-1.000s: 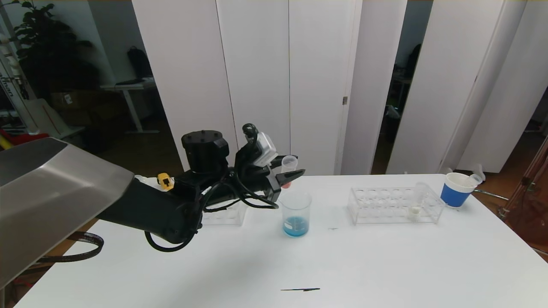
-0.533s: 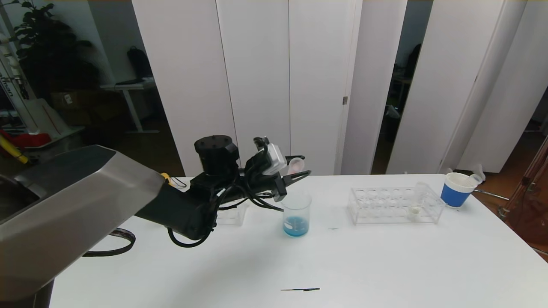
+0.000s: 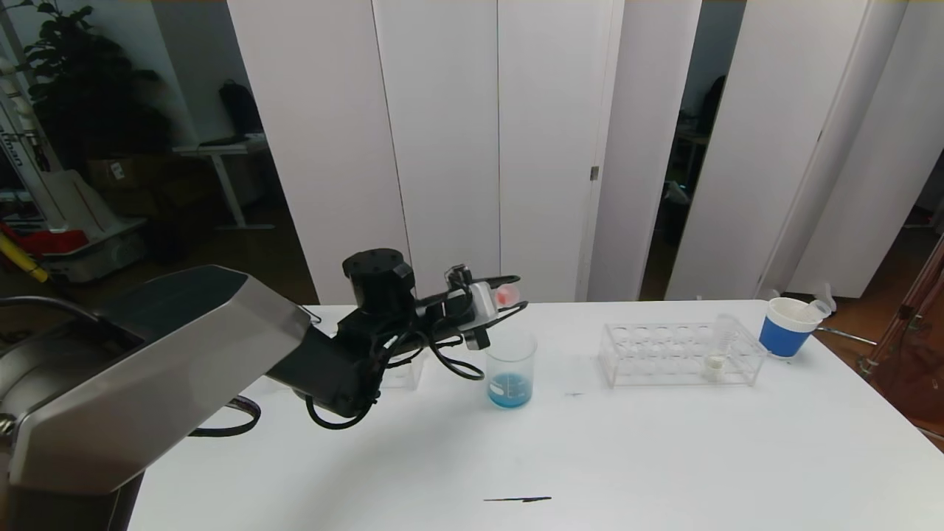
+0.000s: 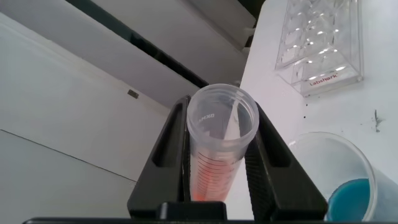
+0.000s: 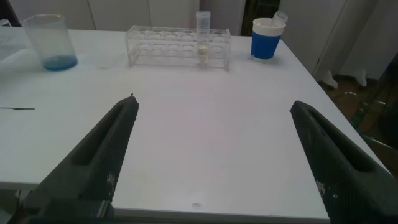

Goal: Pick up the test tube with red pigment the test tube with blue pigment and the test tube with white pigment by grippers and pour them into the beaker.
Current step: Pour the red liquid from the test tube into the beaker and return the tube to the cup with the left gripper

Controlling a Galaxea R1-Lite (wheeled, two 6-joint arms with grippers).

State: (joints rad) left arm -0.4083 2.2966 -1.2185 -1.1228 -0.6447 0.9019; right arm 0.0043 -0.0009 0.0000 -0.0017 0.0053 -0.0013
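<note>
Left pincer (image 3: pixel 509 295) pinching the red-pigment tube (image 4: pixel 219 146) tilted above the beaker (image 3: pixel 509 369), white-pigment tube (image 3: pixel 719 345) racked right of the beaker, right pincer (image 5: pixel 214 155) spread, held off the table's near edge

The beaker (image 3: pixel 509 369) stands left of the tube rack (image 3: pixel 680 355) on the table (image 3: pixel 664 457).
</note>
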